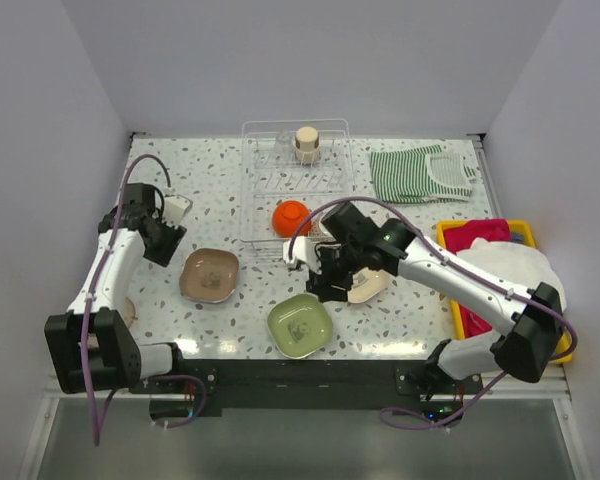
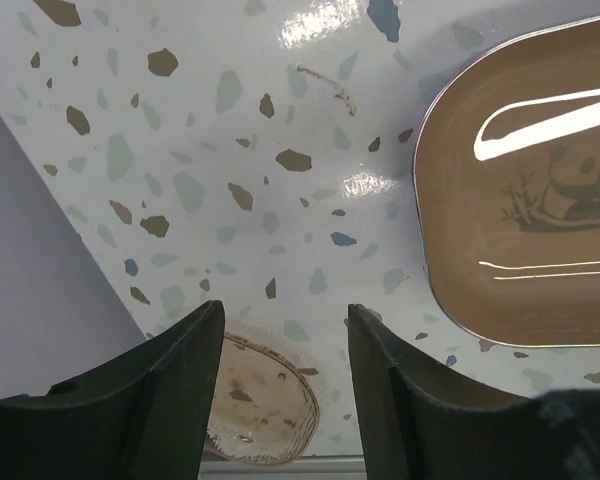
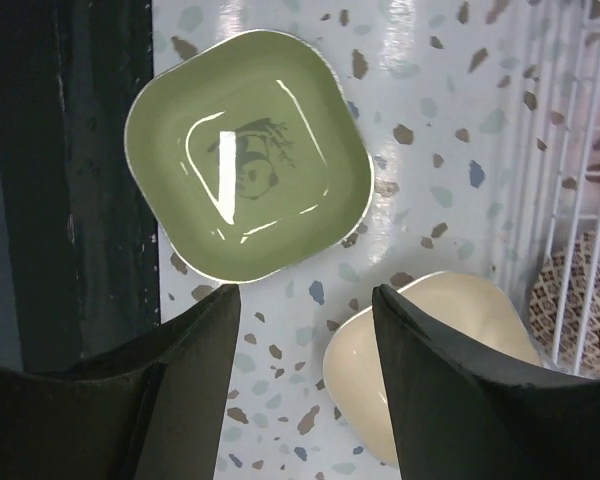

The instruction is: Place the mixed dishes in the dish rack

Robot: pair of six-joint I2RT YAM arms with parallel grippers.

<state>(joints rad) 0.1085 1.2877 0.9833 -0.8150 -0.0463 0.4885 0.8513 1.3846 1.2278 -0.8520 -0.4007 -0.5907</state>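
EDITOR: Plates are pictured where, measured against the right gripper (image 3: 305, 295)?

CAPTION DESK: Its fingers are held wide apart and nothing is gripped. The green plate (image 3: 248, 165) is seen flat on the speckled table (image 3: 430, 120) just beyond the fingertips, by the near edge. The cream plate (image 3: 420, 350) is partly covered by one finger, close beside the dish rack (image 3: 570, 150); whether it is touched cannot be told. A grey patterned bowl (image 3: 580, 300) is glimpsed through the rack's wires.

EDITOR: And the left gripper (image 2: 285, 320)?

CAPTION DESK: It is likewise spread open and empty, held over the table. The brown plate (image 2: 520, 220) is shown off to one side, apart from the fingers; a pale round plate (image 2: 255, 405) is partly hidden behind them, at the near edge.

EDITOR: What is already racked?

CAPTION DESK: From overhead, an orange-red bowl (image 1: 291, 215) and a cream cup (image 1: 306, 143) are seen inside the rack, at the table's far middle. The three square plates are left on the table, nearer the arms' bases.
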